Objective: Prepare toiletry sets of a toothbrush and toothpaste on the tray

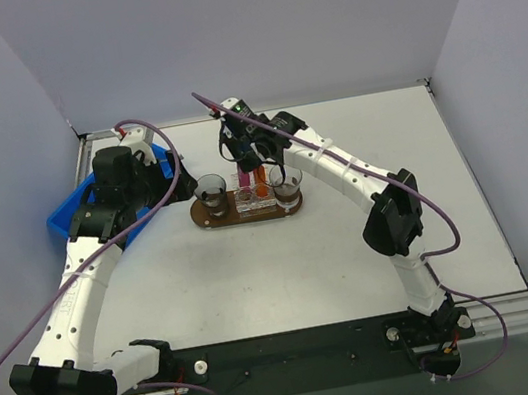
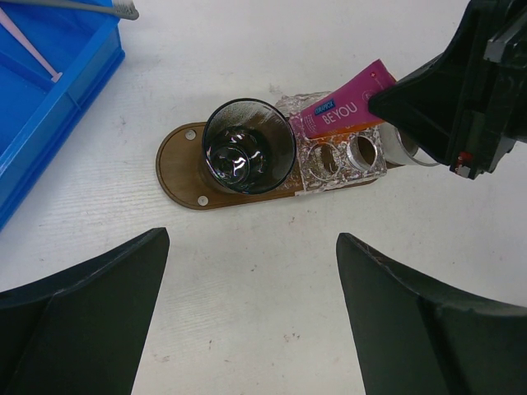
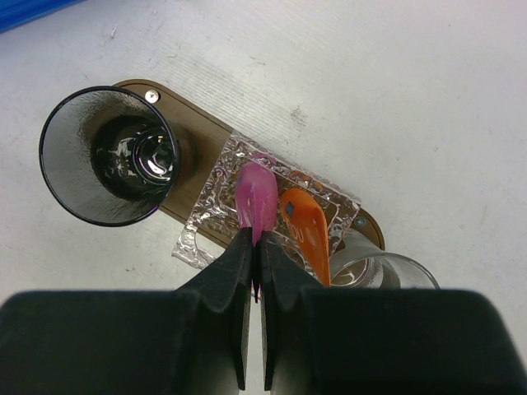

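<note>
The dark wooden tray (image 3: 177, 111) carries a clear holder block (image 2: 338, 160) between a dark glass cup and a clear one. An orange toothpaste tube (image 3: 306, 230) stands in the block. Right beside it, a pink toothpaste tube (image 3: 257, 202) points cap-down into the block, and my right gripper (image 3: 257, 239) is shut on its flat end. My left gripper (image 2: 251, 239) hangs open over bare table just left of the tray, with nothing between its fingers. A thin pink toothbrush (image 2: 29, 49) lies in the blue bin.
The blue bin (image 2: 49, 99) sits at the far left, close behind my left gripper, with a grey brush (image 2: 82, 6) across its far edge. In the top view the tray (image 1: 199, 215) lies mid-table, with white walls on three sides.
</note>
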`<action>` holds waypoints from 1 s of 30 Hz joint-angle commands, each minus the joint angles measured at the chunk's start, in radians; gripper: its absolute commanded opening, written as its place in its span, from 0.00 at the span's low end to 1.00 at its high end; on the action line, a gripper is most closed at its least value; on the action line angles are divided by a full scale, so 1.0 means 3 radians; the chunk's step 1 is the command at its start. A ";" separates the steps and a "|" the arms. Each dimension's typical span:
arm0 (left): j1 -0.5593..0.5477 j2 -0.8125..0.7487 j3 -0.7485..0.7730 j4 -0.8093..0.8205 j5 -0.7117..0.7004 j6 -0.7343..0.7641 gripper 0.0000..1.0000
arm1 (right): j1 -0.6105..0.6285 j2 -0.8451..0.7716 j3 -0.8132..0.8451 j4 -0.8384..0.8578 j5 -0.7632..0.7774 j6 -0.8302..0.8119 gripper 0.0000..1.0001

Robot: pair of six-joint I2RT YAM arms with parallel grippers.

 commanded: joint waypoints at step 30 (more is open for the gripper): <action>0.0000 -0.0004 0.0011 0.0071 0.0076 0.0009 0.94 | -0.0028 0.0056 -0.0035 0.0083 -0.0039 -0.0054 0.26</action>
